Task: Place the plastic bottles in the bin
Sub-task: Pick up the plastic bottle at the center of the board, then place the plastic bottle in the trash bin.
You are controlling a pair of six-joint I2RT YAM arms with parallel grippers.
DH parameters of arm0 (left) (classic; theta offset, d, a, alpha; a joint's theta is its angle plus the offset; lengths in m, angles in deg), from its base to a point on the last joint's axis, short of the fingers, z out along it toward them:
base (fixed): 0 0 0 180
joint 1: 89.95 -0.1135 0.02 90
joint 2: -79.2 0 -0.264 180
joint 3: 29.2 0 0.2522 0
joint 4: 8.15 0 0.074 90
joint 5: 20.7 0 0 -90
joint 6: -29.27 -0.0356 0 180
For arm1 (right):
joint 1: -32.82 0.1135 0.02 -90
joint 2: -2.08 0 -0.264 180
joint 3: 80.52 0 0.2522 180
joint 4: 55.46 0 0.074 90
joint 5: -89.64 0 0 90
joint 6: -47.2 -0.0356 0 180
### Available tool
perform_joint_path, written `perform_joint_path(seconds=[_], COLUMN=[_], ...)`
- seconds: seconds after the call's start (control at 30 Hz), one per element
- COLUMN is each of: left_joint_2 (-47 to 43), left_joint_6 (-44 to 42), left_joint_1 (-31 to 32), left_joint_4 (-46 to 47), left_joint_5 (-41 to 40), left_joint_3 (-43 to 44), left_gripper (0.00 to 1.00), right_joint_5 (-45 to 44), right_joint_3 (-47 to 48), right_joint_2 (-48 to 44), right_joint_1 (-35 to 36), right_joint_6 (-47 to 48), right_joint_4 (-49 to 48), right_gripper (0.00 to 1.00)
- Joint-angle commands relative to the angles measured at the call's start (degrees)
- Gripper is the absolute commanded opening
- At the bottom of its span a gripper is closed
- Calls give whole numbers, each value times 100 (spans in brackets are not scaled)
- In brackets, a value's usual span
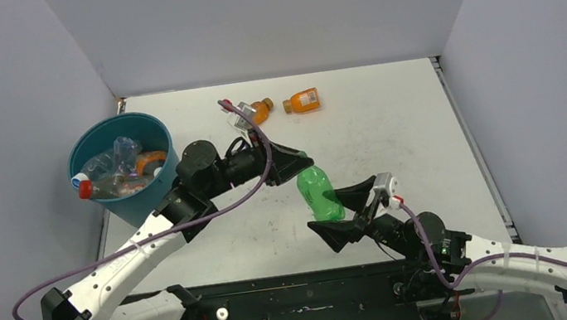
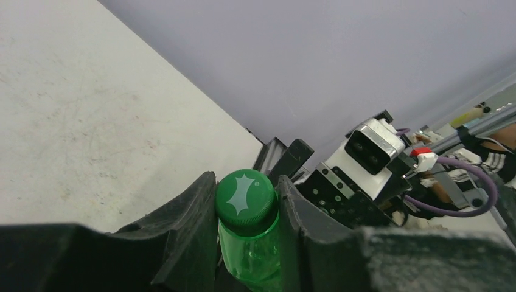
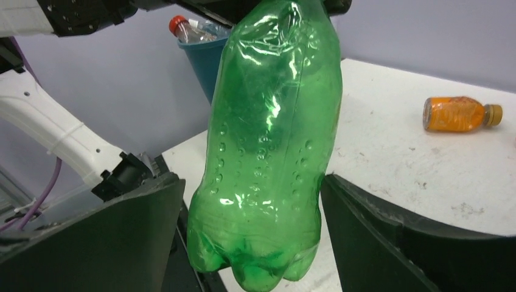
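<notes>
Left wrist view, lower middle of the frame: the left gripper (image 2: 246,198) is clenched on the capped neck of the green bottle (image 2: 252,255). Top external view puts that bottle at centre frame, its base between the spread, unclenched fingers of the right gripper (image 1: 346,214), which do not touch it. The bin (image 1: 140,203) sits at upper left with other bottles inside.
</notes>
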Motion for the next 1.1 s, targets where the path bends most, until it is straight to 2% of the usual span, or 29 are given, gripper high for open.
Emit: perform_joint_path(seconds=[0.0,0.03,0.13,0.2,0.3,0.4,0.5,0.7,0.9,1.07], left_joint_2=[-532,-698,-1233,-1462,-1540,-1550,-1720,-1963,-1726,-1569], left_joint_6=[-607,-924,-2170,-3028,-4477,-5711,-5992,-5274,-5422,-5052], left_joint_1=[44,37,36,27,7,-174,-683,-2310,-2460,-2460], left_joint_4=[235,-129,-1175,-1519,-1590,-1116,-321,446,955,915], left_joint_5=[-672,-1084,-2473,-3637,-5476,-6762,-6948,-6256,-6138,-6060], left_joint_3=[137,273,887,1163,1482,1496,1166,182,-416,-761], left_gripper=[0,0,0,0,0,0,0,0,0,0], right_joint_5=[-132,-294,-789,-945,-1060,-1117,-1128,-1028,-1021,-1033], right_joint_3=[514,633,1014,1079,959,810,846,1016,860,843], right_joint_2=[24,55,211,209,35,-174,-189,-55,-110,-61], right_joint_1=[53,53,49,53,51,45,48,51,53,48], right_joint_6=[-386,-482,-558,-578,-665,-741,-747,-719,-810,-861], right_joint_4=[447,679,1538,1805,1784,1661,1700,1851,1637,1617], right_gripper=[94,90,90,90,90,90,90,90,90,90])
